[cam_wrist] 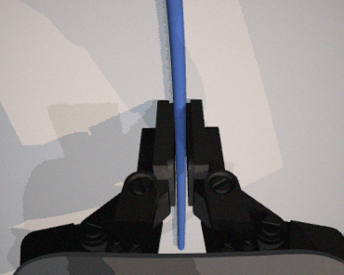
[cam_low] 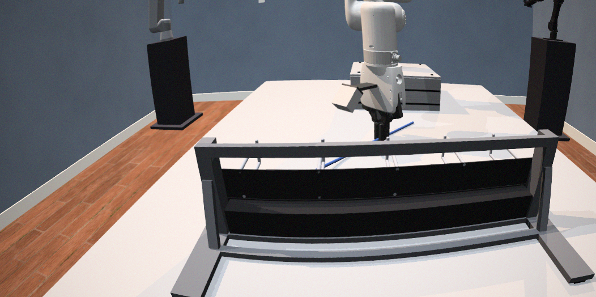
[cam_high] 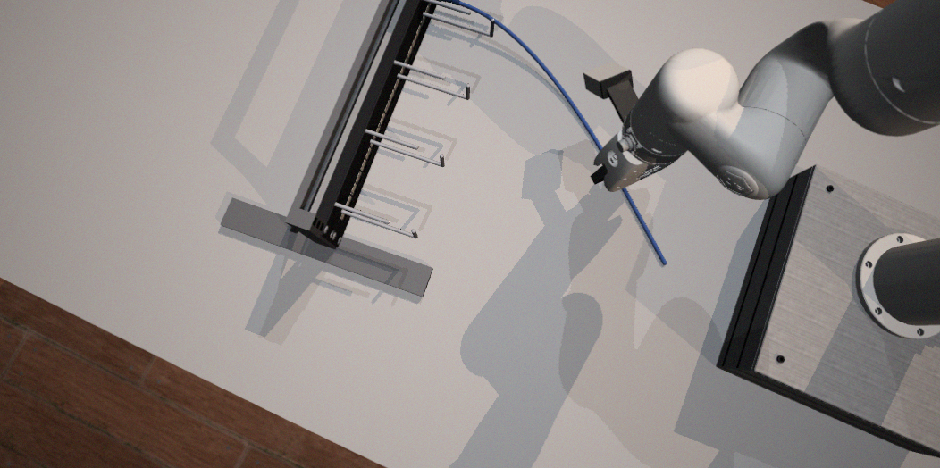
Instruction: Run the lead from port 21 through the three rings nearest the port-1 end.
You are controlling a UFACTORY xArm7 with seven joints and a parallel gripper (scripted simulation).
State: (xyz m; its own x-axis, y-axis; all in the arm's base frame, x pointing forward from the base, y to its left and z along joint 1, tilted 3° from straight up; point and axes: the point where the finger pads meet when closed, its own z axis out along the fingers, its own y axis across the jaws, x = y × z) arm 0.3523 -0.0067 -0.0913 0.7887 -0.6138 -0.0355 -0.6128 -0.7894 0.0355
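Gripper (cam_wrist: 180, 140) clamped on the blue lead (cam_wrist: 176, 47), fingers nearly closed with the lead running straight between them. Lead arcs from the rack (cam_high: 367, 96) to the gripper; free end (cam_high: 660, 261) lies just past it on the table (cam_high: 131, 71).

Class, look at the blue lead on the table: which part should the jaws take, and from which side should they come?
Grip the blue lead on its straight stretch near the free end, from above, jaws across it. It lies low, thin and round, so only its two sides offer faces. The gripper is shut on that stretch in just this way.
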